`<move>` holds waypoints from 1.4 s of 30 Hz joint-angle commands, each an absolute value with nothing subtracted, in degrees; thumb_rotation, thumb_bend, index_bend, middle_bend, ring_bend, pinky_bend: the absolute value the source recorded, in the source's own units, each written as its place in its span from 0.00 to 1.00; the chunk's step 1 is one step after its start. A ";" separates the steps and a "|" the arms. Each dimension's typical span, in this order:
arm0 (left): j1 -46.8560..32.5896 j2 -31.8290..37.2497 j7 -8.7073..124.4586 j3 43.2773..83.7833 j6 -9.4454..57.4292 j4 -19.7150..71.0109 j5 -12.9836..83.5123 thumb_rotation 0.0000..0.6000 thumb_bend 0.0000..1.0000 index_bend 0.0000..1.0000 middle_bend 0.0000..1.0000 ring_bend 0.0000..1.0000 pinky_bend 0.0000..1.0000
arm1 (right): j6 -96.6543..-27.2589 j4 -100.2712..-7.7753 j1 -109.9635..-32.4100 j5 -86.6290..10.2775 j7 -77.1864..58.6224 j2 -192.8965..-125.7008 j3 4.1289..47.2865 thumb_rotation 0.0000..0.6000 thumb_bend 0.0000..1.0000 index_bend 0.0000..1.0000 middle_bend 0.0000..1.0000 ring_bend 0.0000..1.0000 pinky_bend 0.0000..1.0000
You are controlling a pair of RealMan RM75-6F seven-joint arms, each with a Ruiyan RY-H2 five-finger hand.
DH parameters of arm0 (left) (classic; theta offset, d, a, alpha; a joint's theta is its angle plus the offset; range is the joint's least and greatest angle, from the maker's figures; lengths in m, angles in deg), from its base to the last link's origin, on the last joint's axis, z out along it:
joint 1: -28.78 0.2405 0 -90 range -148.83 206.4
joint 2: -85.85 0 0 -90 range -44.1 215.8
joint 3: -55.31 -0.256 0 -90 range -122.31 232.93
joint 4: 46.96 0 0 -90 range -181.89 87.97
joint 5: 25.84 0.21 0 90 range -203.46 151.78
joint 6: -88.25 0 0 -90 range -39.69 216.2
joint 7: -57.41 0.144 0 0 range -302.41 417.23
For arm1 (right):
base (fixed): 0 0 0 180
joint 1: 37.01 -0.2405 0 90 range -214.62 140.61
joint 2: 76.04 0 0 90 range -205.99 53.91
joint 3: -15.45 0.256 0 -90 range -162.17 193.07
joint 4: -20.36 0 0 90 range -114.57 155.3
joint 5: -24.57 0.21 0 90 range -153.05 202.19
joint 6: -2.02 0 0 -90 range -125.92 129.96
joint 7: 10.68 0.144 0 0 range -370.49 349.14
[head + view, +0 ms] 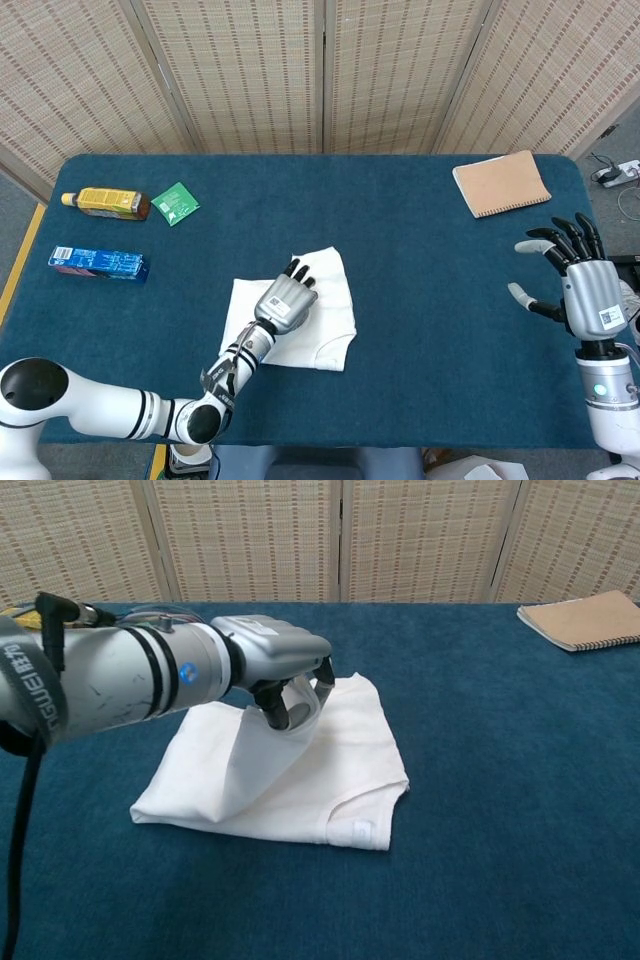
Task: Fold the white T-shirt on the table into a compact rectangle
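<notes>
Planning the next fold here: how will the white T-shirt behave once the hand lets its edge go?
Likely floppy: the white T-shirt hangs in a slack drape from the left hand, holding no shape. It will probably drop and settle flat, as its lower layers already do on the table. It seems light, and the table's fuzzy surface may keep it from sliding.

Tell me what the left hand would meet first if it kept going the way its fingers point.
The left hand, holding a lifted flap of the T-shirt, points toward the shirt's far edge. It would likely pass over the shirt first, then bare table; its height above the cloth is unclear.
</notes>
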State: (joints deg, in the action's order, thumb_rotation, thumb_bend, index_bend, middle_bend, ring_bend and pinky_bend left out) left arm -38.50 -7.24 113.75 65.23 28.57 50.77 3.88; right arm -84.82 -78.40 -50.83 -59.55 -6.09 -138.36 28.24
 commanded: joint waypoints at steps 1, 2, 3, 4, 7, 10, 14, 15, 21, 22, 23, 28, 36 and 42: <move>-39.93 -8.86 115.07 65.65 27.48 49.37 1.70 1.00 0.57 0.65 0.23 0.08 0.00 | -84.83 -78.30 -50.74 -59.43 -5.90 -138.31 28.27 1.00 0.15 0.39 0.30 0.13 0.00; -40.22 -9.14 115.37 65.67 27.30 49.24 1.30 1.00 0.57 0.65 0.23 0.08 0.00 | -84.85 -78.22 -50.71 -59.38 -5.88 -138.28 28.30 1.00 0.15 0.39 0.30 0.13 0.00; -40.62 -9.52 115.84 65.68 26.88 49.12 0.95 1.00 0.57 0.65 0.23 0.08 0.00 | -84.84 -78.16 -50.69 -59.30 -5.78 -138.25 28.33 1.00 0.15 0.39 0.30 0.13 0.00; -40.92 -9.84 116.21 65.67 26.54 49.01 0.72 1.00 0.57 0.65 0.23 0.08 0.00 | -84.81 -78.16 -50.68 -59.28 -5.67 -138.22 28.35 1.00 0.15 0.39 0.30 0.13 0.00; -41.78 -10.69 117.16 65.93 25.80 49.06 -0.63 1.00 0.57 0.65 0.22 0.08 0.00 | -84.92 -78.09 -50.61 -59.33 -5.51 -138.19 28.37 1.00 0.15 0.39 0.30 0.13 0.00; -42.45 -11.21 117.97 65.77 25.37 49.42 -1.53 1.00 0.57 0.65 0.22 0.08 0.00 | -84.97 -77.98 -50.49 -59.29 -5.39 -138.15 28.36 1.00 0.15 0.39 0.30 0.13 0.00; -43.23 -12.33 119.27 65.11 24.67 49.40 -2.44 1.00 0.57 0.65 0.22 0.07 0.00 | -85.06 -77.78 -50.25 -59.19 -5.13 -138.14 28.24 1.00 0.15 0.39 0.30 0.13 0.00; -43.53 -12.85 119.69 65.05 24.45 49.19 -2.85 1.00 0.57 0.65 0.22 0.07 0.00 | -85.12 -77.70 -50.18 -59.17 -5.06 -138.18 28.22 1.00 0.15 0.39 0.30 0.13 0.00; -44.84 -15.36 120.70 65.67 23.64 47.90 -4.14 1.00 0.57 0.64 0.22 0.07 0.00 | -85.37 -77.60 -49.88 -59.13 -4.84 -137.95 28.24 1.00 0.15 0.39 0.30 0.13 0.00; -45.01 -15.66 120.80 65.84 23.58 47.69 -4.42 1.00 0.57 0.64 0.22 0.07 0.00 | -85.37 -77.59 -49.85 -59.09 -4.81 -137.92 28.25 1.00 0.15 0.39 0.30 0.13 0.00; -45.17 -15.96 120.90 66.01 23.52 47.44 -4.73 1.00 0.57 0.64 0.22 0.07 0.00 | -85.33 -77.63 -49.82 -59.06 -4.75 -137.86 28.25 1.00 0.15 0.39 0.30 0.13 0.00; -45.95 -17.35 121.27 67.03 23.21 45.57 -5.92 1.00 0.57 0.64 0.22 0.07 0.00 | -85.42 -77.60 -49.65 -59.07 -4.61 -137.74 28.24 1.00 0.15 0.39 0.30 0.13 0.00; -46.59 -18.59 120.56 68.35 23.53 44.52 -5.85 1.00 0.57 0.64 0.22 0.07 0.00 | -85.49 -77.21 -49.34 -58.79 -4.11 -137.58 28.28 1.00 0.15 0.39 0.30 0.13 0.00; -47.66 -20.20 121.02 68.97 23.21 43.46 -4.98 1.00 0.57 0.64 0.22 0.07 0.00 | -85.64 -77.07 -49.11 -58.66 -3.84 -137.35 28.36 1.00 0.15 0.39 0.30 0.13 0.00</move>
